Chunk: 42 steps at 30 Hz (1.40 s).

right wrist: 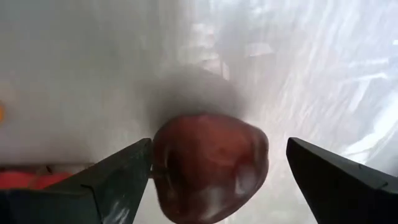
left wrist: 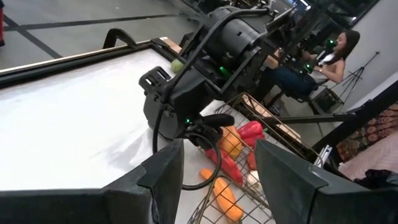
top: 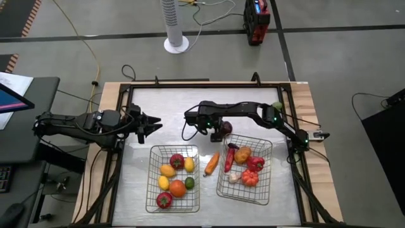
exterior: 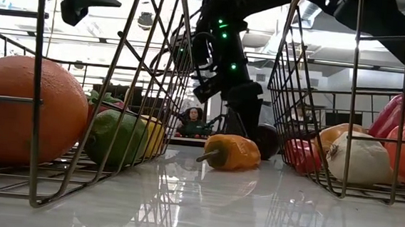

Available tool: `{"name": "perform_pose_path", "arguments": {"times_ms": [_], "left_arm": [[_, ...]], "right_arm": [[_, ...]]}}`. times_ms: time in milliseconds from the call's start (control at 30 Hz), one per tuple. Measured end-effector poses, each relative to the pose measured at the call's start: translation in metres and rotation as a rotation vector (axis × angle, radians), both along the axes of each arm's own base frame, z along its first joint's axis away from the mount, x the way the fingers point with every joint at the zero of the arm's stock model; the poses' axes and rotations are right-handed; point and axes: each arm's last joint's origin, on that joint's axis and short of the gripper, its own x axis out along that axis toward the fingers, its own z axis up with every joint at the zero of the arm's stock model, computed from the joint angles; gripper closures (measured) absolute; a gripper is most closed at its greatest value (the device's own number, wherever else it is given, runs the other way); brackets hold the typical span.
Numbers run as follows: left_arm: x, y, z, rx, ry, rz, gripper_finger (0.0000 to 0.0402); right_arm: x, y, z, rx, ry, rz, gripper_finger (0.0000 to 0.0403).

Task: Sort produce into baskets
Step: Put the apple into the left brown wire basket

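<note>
White tabletop (right wrist: 74, 74) under dark red fruit (right wrist: 208, 165) between spread right end effector (right wrist: 211, 180) fingers.

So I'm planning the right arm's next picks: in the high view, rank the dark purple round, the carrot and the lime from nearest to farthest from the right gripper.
1. Dark purple round: at the open right gripper.
2. Carrot: on the table between the baskets.
3. Lime: in the left basket.

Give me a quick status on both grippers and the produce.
Right gripper open, straddling dark red fruit on table. Left gripper idle, empty. Carrot loose between baskets.
</note>
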Motion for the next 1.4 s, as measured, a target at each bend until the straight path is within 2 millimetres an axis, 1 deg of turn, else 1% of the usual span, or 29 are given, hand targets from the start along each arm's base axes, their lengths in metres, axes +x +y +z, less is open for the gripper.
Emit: {"name": "perform_pose_path", "arguments": {"times_ms": [200,400,500,633,767,967,1133,1267,1400], "left_arm": [[0.0,-0.001,0.0,-0.02,-0.001,-0.04,0.0219],[0.0,-0.002,0.0,-0.028,-0.001,-0.063,0.0219],[-0.001,-0.002,0.0,-0.047,-0.009,-0.08,0.0219],[-0.004,-0.002,0.002,-0.051,-0.02,-0.089,0.0219],[-0.009,-0.002,0.004,-0.036,-0.039,-0.091,0.0219],[-0.013,-0.001,0.006,-0.011,-0.049,-0.094,0.0219],[-0.013,-0.001,0.004,0.004,-0.031,-0.091,0.0219],[-0.013,-0.001,0.004,0.005,-0.031,-0.091,0.0219],[-0.013,-0.001,0.004,0.004,-0.03,-0.093,0.0219]], "right_arm": [[-0.002,-0.008,0.001,-0.053,-0.032,-0.192,0.0005],[-0.005,-0.014,0.013,-0.061,-0.089,-0.396,0.0005],[-0.009,-0.015,0.027,-0.065,-0.134,-0.479,0.0005],[-0.015,-0.015,0.049,-0.09,-0.222,-0.525,0.0006],[-0.025,-0.013,0.056,-0.096,-0.264,-0.587,0.0006],[-0.043,-0.01,0.047,-0.038,-0.333,-0.777,0.0006],[-0.057,-0.006,0.038,-0.046,-0.304,-0.888,0.0006],[-0.059,-0.004,0.028,0.0,-0.305,-0.922,0.0006],[-0.055,-0.009,0.009,0.092,-0.356,-0.958,0.0006]]}}
